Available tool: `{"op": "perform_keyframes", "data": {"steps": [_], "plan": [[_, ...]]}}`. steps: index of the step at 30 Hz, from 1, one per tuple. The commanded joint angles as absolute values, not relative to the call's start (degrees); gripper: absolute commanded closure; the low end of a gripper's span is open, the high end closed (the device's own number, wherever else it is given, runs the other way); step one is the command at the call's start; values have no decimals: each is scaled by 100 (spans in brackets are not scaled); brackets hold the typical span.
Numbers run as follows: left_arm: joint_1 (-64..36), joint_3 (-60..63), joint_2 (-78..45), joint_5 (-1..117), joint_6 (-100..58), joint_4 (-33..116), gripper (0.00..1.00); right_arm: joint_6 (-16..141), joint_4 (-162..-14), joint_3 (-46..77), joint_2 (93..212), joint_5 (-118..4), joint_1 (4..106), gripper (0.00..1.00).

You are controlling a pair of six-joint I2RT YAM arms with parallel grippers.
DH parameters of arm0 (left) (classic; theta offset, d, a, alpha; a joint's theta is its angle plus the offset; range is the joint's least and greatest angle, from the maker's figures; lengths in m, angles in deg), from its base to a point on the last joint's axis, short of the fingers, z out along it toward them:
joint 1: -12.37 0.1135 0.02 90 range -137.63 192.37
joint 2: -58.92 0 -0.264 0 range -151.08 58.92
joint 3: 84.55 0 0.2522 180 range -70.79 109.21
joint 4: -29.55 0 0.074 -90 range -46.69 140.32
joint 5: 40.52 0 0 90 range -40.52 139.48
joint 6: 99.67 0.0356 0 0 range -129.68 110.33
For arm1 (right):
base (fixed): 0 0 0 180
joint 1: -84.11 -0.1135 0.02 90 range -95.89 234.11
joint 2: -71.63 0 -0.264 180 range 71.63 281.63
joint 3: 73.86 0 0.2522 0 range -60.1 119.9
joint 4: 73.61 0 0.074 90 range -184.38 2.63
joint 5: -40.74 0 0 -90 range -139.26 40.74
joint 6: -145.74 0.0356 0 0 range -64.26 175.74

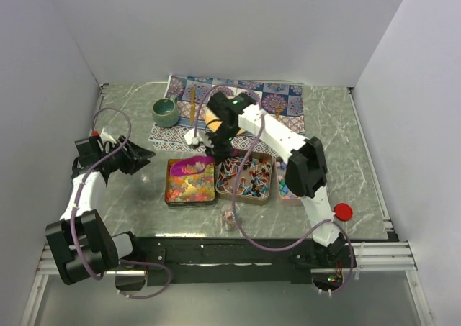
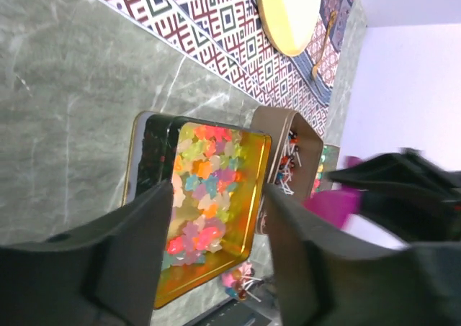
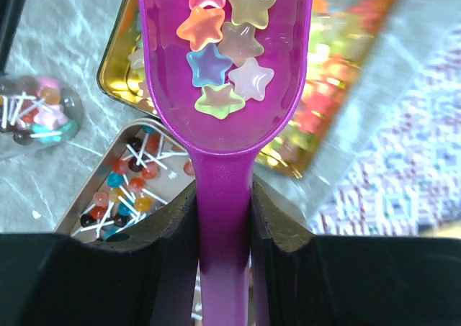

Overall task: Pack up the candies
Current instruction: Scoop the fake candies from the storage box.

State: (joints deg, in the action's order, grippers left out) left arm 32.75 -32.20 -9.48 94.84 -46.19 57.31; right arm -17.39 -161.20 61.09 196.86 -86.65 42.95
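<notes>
My right gripper (image 3: 223, 211) is shut on the handle of a purple scoop (image 3: 225, 117). Several pastel star candies (image 3: 223, 49) lie in its bowl. The scoop (image 1: 189, 165) hangs over the far edge of a gold tin (image 1: 191, 184) full of the same star candies (image 2: 205, 189). Beside the tin, a brown tray (image 1: 245, 179) holds small lollipop-like candies (image 3: 122, 189). My left gripper (image 1: 138, 157) stands open to the left of the tin, nothing between its fingers (image 2: 137, 247). A small clear jar (image 1: 229, 218) with a few lollipops stands near the table's front edge.
A third tray (image 1: 287, 187) lies half hidden under the right arm. A round red lid (image 1: 343, 211) rests at the front right. At the back, a green cup (image 1: 165, 111) and a yellow dish (image 2: 288, 9) sit by a patterned mat (image 1: 284, 99).
</notes>
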Motion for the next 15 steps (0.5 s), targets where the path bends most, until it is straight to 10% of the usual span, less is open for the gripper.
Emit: {"op": "perform_keyframes", "data": {"steps": [1,15], "plan": [[3337,-2974,-824,9509,-4000,5957,33,-1256,-15875,5769,18494,-8917,4632,100],[3469,-3010,-287,9272,-3560,5922,12,-1756,-16155,2201,15004,-7019,4931,100]]}}
